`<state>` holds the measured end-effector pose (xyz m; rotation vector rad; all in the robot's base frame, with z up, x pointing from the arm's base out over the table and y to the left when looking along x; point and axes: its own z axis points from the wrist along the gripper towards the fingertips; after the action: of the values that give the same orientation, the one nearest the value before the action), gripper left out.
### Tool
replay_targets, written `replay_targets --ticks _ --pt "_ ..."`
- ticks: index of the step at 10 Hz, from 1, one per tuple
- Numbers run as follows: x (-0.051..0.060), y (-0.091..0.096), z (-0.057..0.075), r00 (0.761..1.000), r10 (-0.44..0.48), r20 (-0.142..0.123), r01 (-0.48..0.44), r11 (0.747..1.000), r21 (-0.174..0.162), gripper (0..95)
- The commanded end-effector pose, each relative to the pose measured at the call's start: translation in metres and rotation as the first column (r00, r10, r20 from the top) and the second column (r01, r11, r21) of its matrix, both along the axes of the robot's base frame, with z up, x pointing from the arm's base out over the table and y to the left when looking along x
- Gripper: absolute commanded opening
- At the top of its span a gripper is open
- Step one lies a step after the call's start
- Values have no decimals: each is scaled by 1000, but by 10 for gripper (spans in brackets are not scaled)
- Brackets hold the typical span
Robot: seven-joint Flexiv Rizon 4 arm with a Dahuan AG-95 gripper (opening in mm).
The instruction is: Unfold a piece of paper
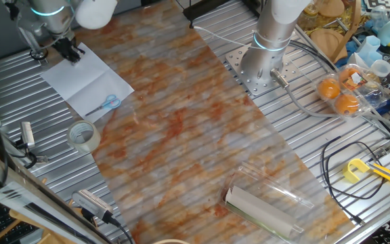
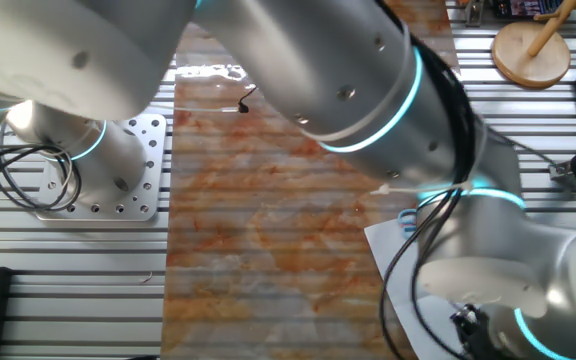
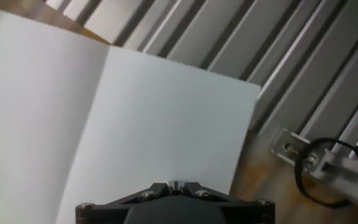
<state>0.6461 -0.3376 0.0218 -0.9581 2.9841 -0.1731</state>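
Three round orange fruits (image 1: 339, 95) are seen inside a clear plastic clamshell box (image 1: 355, 84) near the right edge of the ribbed metal table (image 1: 303, 146) in one fixed view. An off-white rolled sheet (image 1: 259, 212) is enclosed in a clear plastic sleeve (image 1: 276, 193) lying at the near end of the orange-and-grey mottled mat (image 1: 188, 129).

The thin white rectangular piece of paper (image 1: 85, 81) is laid flat at the far left of the table, partly on the mat's edge and partly on the metal ribs. A straight crease is visible across it, and a small pair of light-blue scissors (image 1: 108, 103) is lying near its nearer edge. A translucent tape roll (image 1: 84, 136) is placed just beside that edge.

The black two-finger gripper (image 1: 68, 49) is held over the paper's far corner. In the hand view the gripper's closed fingers are shown above the sheet; whether they are touching the paper cannot be told.
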Motion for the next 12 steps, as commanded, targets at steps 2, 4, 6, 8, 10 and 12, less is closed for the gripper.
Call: replay_targets --ticks 2,4,6,8,10,12 --pt "-11 -9 3 1000 12 -3 -12 1000 1 0" --pt "-19 -16 6 1000 15 -4 -15 1000 -1 0" --pt "-32 -23 8 1000 25 -8 -25 1000 -1 0" --pt "-47 -28 6 1000 26 -7 -26 1000 -4 0" --pt "-54 -31 4 1000 29 -4 -29 1000 -5 0" --pt "-56 -33 1 1000 31 -3 -31 999 -8 0"
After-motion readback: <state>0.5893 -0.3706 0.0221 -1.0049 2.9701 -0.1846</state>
